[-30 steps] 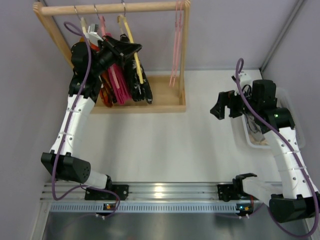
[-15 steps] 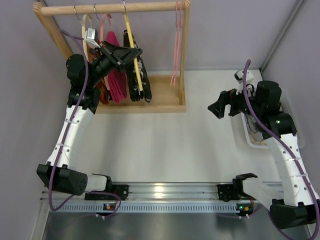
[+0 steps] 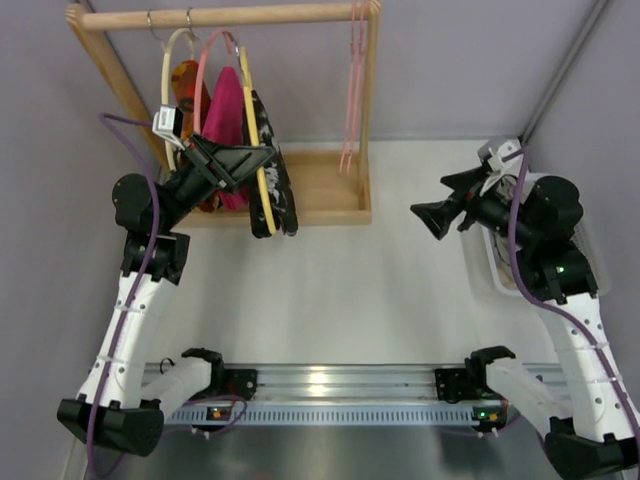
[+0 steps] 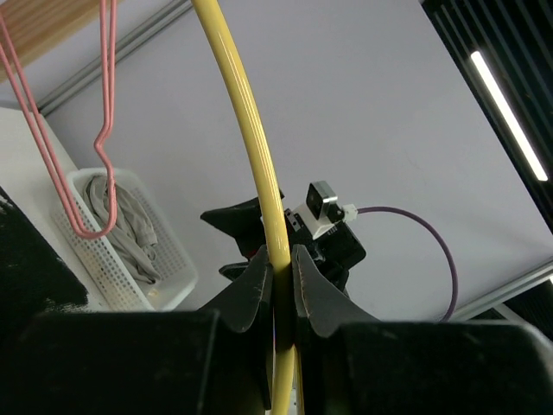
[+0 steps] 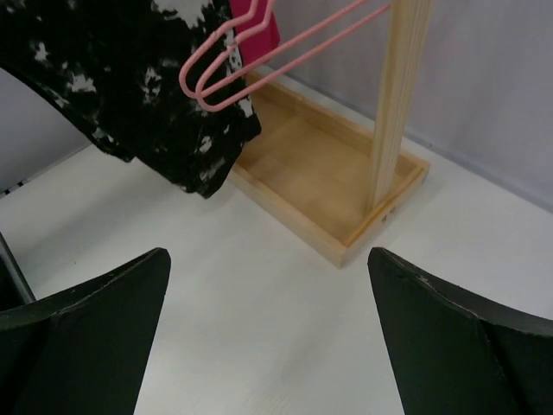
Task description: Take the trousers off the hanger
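The yellow hanger (image 3: 255,130) hangs tilted in front of the rack, its top just below the rod. My left gripper (image 3: 262,155) is shut on its right side. In the left wrist view the yellow hanger (image 4: 259,173) runs up between the left gripper's (image 4: 281,259) closed fingers. The black, white-splotched trousers (image 3: 277,200) droop from the hanger's lower end over the rack's base. My right gripper (image 3: 447,198) stands open to the right, apart from them, with nothing between its fingers. In the right wrist view the trousers (image 5: 147,78) hang at the upper left, beyond the right gripper (image 5: 268,259).
The wooden rack (image 3: 230,15) holds a cream hanger with an orange garment (image 3: 185,80), a magenta garment (image 3: 225,110) and two bare pink hangers (image 3: 352,100). Its tray base (image 5: 328,181) lies on the white table. A white basket (image 3: 590,240) of grey cloth stands at the right.
The left arm has drawn back toward the near edge, bringing the yellow hanger and trousers away from the rod. The right gripper has turned and stayed open.
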Controlling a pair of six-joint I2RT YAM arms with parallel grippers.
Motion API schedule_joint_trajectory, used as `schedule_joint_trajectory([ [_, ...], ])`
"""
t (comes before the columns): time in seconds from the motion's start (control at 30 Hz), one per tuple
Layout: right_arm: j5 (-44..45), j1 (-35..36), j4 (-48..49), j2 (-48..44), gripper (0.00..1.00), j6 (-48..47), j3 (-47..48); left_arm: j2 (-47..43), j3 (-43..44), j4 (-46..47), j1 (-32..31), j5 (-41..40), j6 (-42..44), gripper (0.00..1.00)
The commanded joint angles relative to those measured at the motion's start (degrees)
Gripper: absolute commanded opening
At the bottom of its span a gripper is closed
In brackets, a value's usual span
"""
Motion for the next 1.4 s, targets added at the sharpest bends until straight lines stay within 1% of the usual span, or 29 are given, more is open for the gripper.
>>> schedule_joint_trajectory([
  [0.0, 1.7, 4.1, 11.9, 0.2, 0.99, -2.9, -0.4, -4.3, -1.0, 14.5, -0.2, -2.3, 0.8, 0.0],
  [0.07, 6.2, 9.7, 14.3, -0.3, 0.99, -5.8, -2.7, -4.4, -1.4, 14.6, -0.2, -2.6, -0.9, 0.0],
  [0.1, 8.2, 12.4, 16.4, -0.6, 0.99, -7.5, -5.6, -4.7, -1.5, 14.6, -0.2, -2.8, -1.3, 0.0],
  [0.13, 13.0, 15.3, 20.1, -1.4, 0.99, -11.0, -7.2, -4.9, -1.7, 14.7, -0.2, -2.6, -1.4, 0.0],
  [0.17, 15.5, 21.6, 23.0, -1.6, 0.99, -12.6, -8.7, -4.9, -1.5, 14.7, -0.2, -2.4, -1.5, 0.0],
  [0.2, 18.1, 24.7, 25.2, -1.6, 0.99, -14.1, -11.3, -5.0, -1.4, 14.7, -0.3, -2.2, -1.6, 0.0],
  [0.23, 23.3, 27.6, 29.5, -0.7, 0.99, -16.5, -12.3, -5.2, -1.2, 14.7, -0.4, -2.0, -1.7, 0.0],
  [0.27, 25.7, 33.2, 31.6, 0.0, 0.99, -17.6, -13.3, -5.1, -1.1, 14.7, -0.5, -1.6, -1.7, 0.0],
  [0.3, 27.8, 36.0, 33.7, 0.7, 0.99, -20.1, -15.2, -5.1, -0.4, 14.7, -0.5, -1.4, -1.7, 0.0],
  [0.33, 31.5, 38.2, 36.5, 2.6, 0.99, -21.3, -16.3, -4.9, 0.2, 14.7, -0.6, -1.4, -1.8, 0.0],
  [0.37, 33.0, 42.6, 41.5, 3.7, 0.99, -22.5, -17.3, -4.9, 0.7, 14.7, -0.6, -1.4, -1.9, 0.0],
  [0.4, 34.0, 44.7, 44.1, 5.0, 0.99, -24.9, -18.8, -4.9, 1.7, 14.7, -0.6, -1.6, -2.2, 0.0],
  [0.43, 35.6, 46.3, 46.3, 8.2, 0.99, -25.7, -19.3, -4.7, 2.0, 14.7, -0.6, -1.8, -2.4, 0.0],
  [0.47, 37.5, 49.1, 51.6, 9.9, 0.99, -26.0, -19.8, -4.5, 2.5, 14.7, -0.6, -2.0, -2.4, 0.0],
  [0.5, 38.8, 50.4, 54.0, 11.8, 0.99, -26.5, -20.2, -4.4, 3.0, 14.7, -0.7, -2.3, -2.7, 0.0],
  [0.53, 41.4, 51.3, 56.3, 15.2, 0.99, -26.5, -20.2, -4.2, 3.9, 14.7, -0.7, -2.2, -2.9, 0.0],
  [0.63, 46.1, 53.8, 63.5, 21.3, 0.99, -28.2, -19.4, -4.1, 5.4, 14.7, -0.6, -2.0, -3.4, 0.0],
  [0.73, 51.2, 54.6, 64.5, 26.1, 0.99, -27.7, -16.0, -4.2, 6.5, 14.7, -0.7, -2.1, -3.9, 0.0],
  [0.8, 51.7, 54.6, 65.0, 27.6, 0.99, -27.4, -13.7, -4.3, 7.4, 14.8, -0.7, -2.0, -4.4, 0.0],
  [0.9, 50.0, 54.7, 65.3, 29.4, 0.99, -27.0, -11.4, -4.5, 7.6, 15.4, -0.8, -2.4, -5.1, 0.0],
  [1.0, 51.1, 55.4, 65.3, 31.8, 0.99, -27.2, -8.8, -4.6, 7.7, 16.1, -0.8, -3.1, -6.0, 0.0],
  [1.1, 52.6, 55.4, 65.9, 34.2, 0.99, -27.6, -7.0, -4.4, 8.7, 16.3, -0.8, -3.4, -6.8, 0.0],
  [1.37, 53.2, 55.2, 67.4, 37.4, 0.99, -28.3, -3.6, -4.1, 11.7, 16.4, -0.8, -3.9, -8.1, 0.0],
])
